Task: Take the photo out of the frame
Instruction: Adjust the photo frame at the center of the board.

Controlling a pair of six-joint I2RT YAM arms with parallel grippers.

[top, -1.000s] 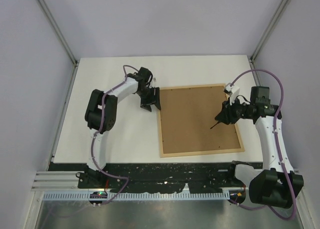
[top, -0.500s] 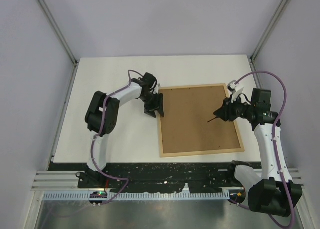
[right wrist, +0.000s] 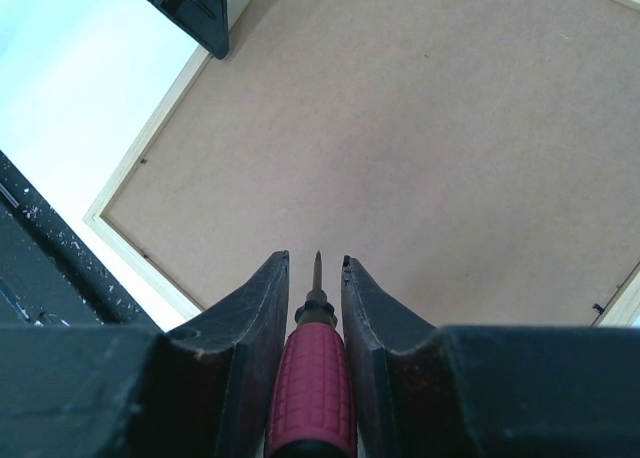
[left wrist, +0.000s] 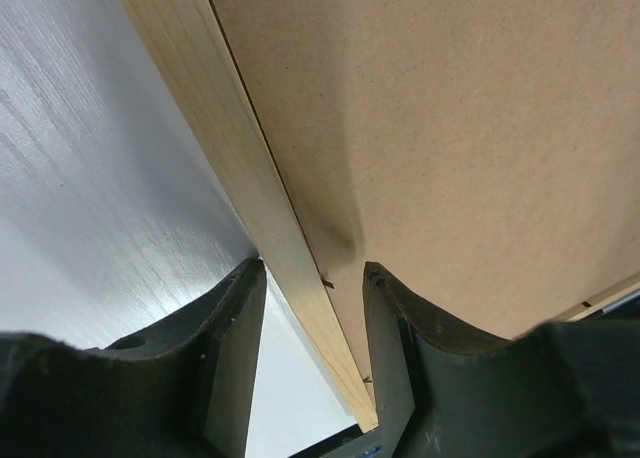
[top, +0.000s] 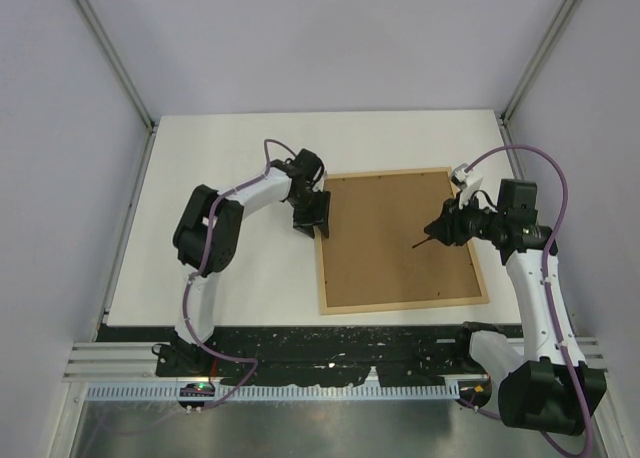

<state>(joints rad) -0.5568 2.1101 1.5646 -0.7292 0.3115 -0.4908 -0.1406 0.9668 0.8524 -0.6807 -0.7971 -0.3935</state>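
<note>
Currently the frame (top: 322,268) lies face down beneath both grippers, fibreboard back (top: 395,238) up. We cannot see the photo; presumably it sits under that board.

The left gripper (left wrist: 313,273) has its jaws half-wide, astride the frame's pale wooden rail (left wrist: 230,148). One finger (left wrist: 235,348) is on the table (left wrist: 100,178) side, the other over the board. We see no clamp.

The right gripper (right wrist: 316,278) is pinched narrow on a red-handled screwdriver (right wrist: 312,378). The tip points ahead over mid-board, apparently clear of it.

Step in hand, as we judge it: steady the rail, then bend back the retaining tabs.
- One small dark tab (left wrist: 327,281) lies between the left fingertips, at the board's edge.
- Another shows far right of the screwdriver tip.

We'd bring the blade in low and flat under a tab and lever gently, so the fibreboard isn't gouged.

In the way: the left jaws crowd their nearest tab, so the screwdriver likely has to start elsewhere.
</note>
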